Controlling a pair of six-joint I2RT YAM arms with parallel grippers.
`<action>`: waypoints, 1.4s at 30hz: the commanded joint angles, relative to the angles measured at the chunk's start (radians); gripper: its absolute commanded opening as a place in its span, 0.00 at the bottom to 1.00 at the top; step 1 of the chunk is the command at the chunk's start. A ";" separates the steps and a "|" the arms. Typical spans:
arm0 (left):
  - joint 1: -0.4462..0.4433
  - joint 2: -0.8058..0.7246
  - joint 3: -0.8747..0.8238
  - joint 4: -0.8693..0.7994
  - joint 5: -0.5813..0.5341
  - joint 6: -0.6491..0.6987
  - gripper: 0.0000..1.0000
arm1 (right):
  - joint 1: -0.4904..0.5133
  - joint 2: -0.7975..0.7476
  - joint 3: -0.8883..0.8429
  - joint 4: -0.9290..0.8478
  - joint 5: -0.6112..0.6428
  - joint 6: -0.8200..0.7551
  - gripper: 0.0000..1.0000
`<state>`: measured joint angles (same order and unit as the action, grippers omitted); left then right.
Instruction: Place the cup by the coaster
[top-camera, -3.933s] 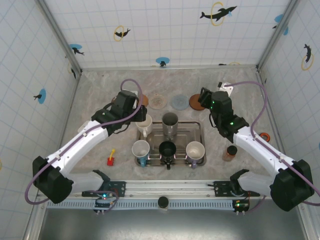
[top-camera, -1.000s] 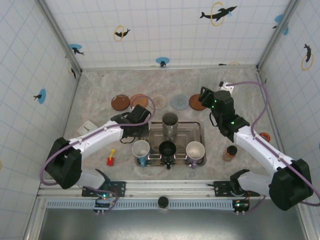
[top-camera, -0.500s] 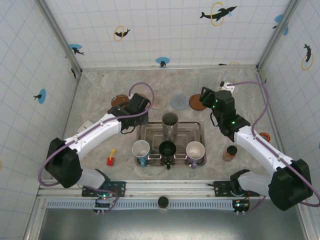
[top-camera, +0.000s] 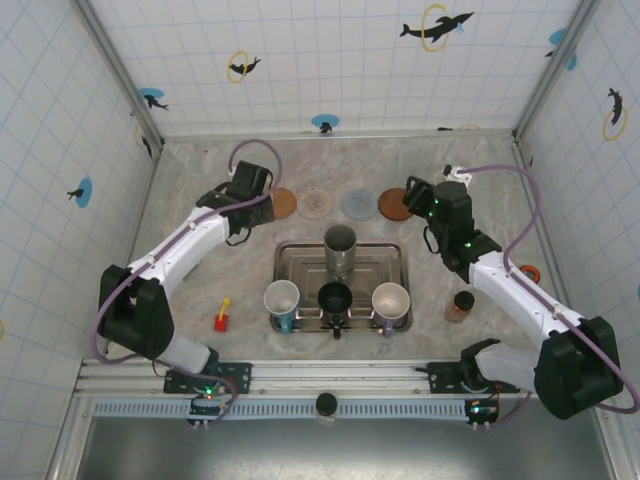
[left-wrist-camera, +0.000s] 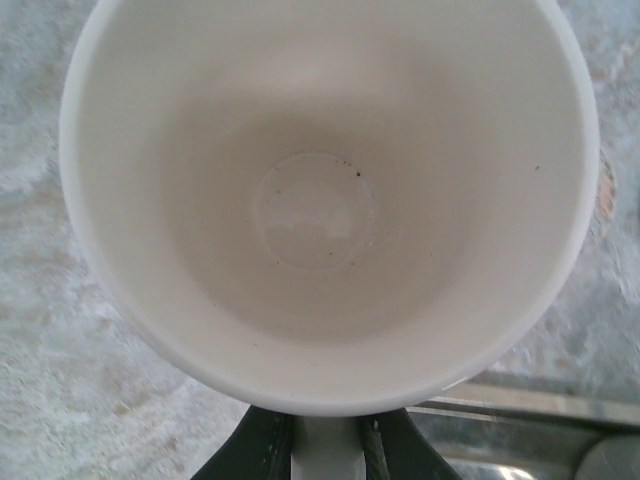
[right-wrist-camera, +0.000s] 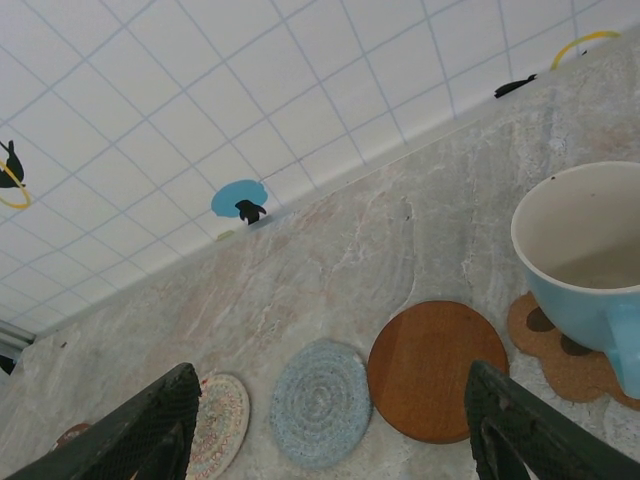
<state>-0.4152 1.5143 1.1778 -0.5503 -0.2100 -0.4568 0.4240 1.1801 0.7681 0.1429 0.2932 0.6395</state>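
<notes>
Nearest the arm bases, a steel tray (top-camera: 391, 248) is occupied by four cups (top-camera: 334, 298). Beyond its far-left corner, the white cup (left-wrist-camera: 320, 200) is gripped at its handle by the closed left gripper (top-camera: 244, 190), just left of the leftmost brown coaster (top-camera: 281, 203); contact with the table (top-camera: 200, 270) cannot be judged. The right gripper (right-wrist-camera: 330, 400) is held wide apart and empty near the wooden coaster (right-wrist-camera: 435, 370). Farthest back, a blue cup (right-wrist-camera: 585, 255) is seated on a cork coaster (right-wrist-camera: 560, 362).

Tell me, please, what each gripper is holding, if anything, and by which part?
The left gripper holds the white ceramic cup by its handle. The right gripper is open and holds nothing.
</notes>
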 joint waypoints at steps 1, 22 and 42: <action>0.035 0.020 0.040 0.058 0.006 0.039 0.00 | -0.011 0.012 -0.020 0.044 -0.007 0.009 0.71; 0.179 0.103 0.039 0.130 0.029 0.073 0.00 | -0.017 0.118 0.035 0.046 -0.053 0.014 0.70; 0.242 0.173 0.039 0.191 0.062 0.091 0.00 | -0.017 0.174 0.070 0.043 -0.089 0.018 0.68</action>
<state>-0.1822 1.6836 1.1812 -0.4236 -0.1555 -0.3885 0.4110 1.3418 0.7826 0.1570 0.2077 0.6502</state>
